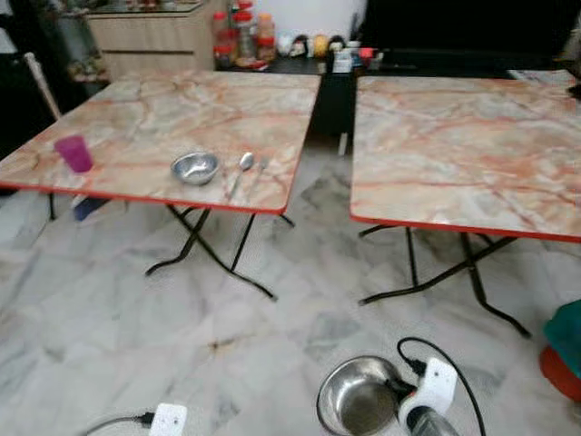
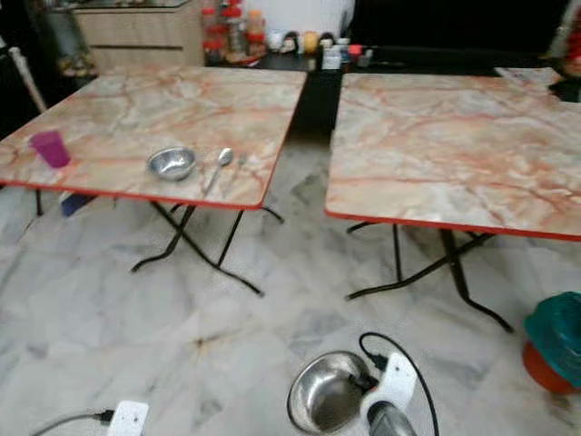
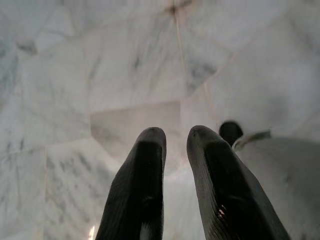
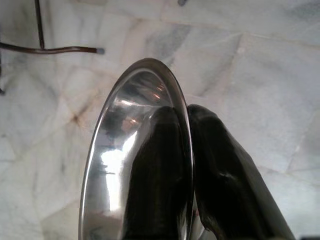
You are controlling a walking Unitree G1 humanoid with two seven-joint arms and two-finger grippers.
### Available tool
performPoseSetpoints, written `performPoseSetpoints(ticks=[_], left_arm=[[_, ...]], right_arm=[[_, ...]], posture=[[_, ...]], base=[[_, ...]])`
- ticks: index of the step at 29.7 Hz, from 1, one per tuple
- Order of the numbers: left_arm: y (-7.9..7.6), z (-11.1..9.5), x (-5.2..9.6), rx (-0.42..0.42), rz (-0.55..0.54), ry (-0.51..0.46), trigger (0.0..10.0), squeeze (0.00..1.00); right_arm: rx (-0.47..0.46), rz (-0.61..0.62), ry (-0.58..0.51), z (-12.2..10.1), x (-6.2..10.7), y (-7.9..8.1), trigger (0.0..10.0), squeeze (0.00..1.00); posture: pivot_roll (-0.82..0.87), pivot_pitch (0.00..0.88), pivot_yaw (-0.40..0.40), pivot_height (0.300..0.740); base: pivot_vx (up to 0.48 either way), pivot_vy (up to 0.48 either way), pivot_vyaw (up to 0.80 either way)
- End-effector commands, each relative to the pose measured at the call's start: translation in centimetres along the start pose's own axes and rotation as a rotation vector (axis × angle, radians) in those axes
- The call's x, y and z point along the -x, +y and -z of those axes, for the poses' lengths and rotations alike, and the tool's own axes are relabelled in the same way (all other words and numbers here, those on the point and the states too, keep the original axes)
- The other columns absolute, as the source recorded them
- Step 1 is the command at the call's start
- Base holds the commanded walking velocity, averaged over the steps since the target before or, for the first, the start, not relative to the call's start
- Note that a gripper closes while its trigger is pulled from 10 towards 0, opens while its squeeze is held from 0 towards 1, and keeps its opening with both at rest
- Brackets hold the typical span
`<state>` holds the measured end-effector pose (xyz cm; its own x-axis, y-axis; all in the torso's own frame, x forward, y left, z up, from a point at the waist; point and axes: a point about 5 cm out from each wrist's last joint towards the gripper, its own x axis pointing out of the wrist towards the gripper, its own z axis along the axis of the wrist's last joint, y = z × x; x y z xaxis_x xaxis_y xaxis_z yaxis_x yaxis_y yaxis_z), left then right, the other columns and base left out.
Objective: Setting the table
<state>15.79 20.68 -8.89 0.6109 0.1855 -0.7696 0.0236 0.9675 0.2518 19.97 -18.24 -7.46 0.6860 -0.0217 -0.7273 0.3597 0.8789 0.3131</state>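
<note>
Seen from the left eye: two marble-patterned folding tables side by side with a gap between, the left counter carrying a purple cup, a small steel bowl and a spoon just beside it, the right counter bare but for papers and a black object at its far right corner. Low in the picture, held well short of both counters over the marble floor, a larger steel bowl pinched at its rim by the right claw. From the right eye, much the same layout, plus more of a teal and red object on the floor near the right counter's legs. From the left wrist: left claw with fingers slightly parted, nothing between them, only floor tiles beyond. From the right wrist, a detail missing from the head views: right claw fingers clamped on the bowl's thin rim, one inside the wall, one outside, bowl hanging edge-on. Likely risks: a smooth metal rim held at one point, so prone to swinging or slipping during walking; counter legs and the floor object close to the path, so a clipped foot possible; bowl set too near the red edge liable to tip off.
</note>
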Motion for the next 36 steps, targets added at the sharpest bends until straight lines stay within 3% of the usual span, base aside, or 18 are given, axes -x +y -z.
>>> performPoseSetpoints(ticks=[1,23,36], left_arm=[[-0.48,0.26,0.1,0.005,0.014,0.009,10.0,0.0],[-0.72,0.23,0.11,-0.004,0.035,0.008,10.0,0.0],[-0.91,0.02,0.06,-0.039,0.038,0.001,10.0,0.0]], right_arm=[[0.011,0.015,-0.014,-0.62,-0.07,-0.26,10.0,0.0],[0.019,0.035,-0.02,-0.57,-0.01,-0.51,10.0,0.0],[0.034,0.023,-0.019,-0.69,-0.08,-0.3,10.0,0.0]], posture=[[0.09,0.038,0.016,0.74],[0.08,0.027,0.016,0.74],[0.07,0.0,0.008,0.74]], base=[[0.401,0.0,0.0],[0.377,0.0,0.0],[0.0,0.0,0.0]])
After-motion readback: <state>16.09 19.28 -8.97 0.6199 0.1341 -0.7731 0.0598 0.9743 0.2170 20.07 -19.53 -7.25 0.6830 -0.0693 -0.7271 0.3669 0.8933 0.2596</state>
